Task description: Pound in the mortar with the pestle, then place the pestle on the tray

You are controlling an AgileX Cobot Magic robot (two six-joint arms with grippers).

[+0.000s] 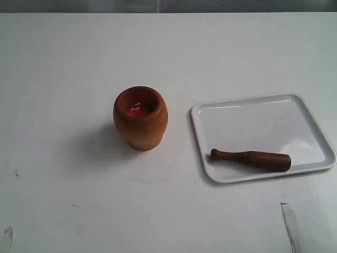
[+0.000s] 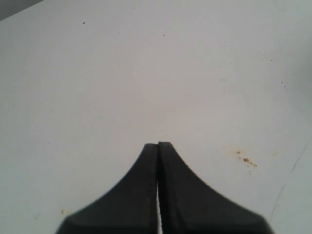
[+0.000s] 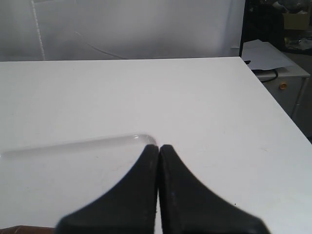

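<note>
Left gripper (image 2: 158, 144) & right gripper (image 3: 159, 147) are closed on nothing; pestle (image 1: 251, 159) lies on glossy tray (image 1: 253, 113), so an off-centre grasp may roll it; mortar (image 1: 140, 124), unheld, could tip w/ pounding.

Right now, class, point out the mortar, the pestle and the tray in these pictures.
mortar (image 1: 140, 129), exterior view, on its outer wooden wall.
pestle (image 1: 251, 158), exterior view, midway along its shaft.
tray (image 1: 258, 122), exterior view, on its bare white floor.
</note>
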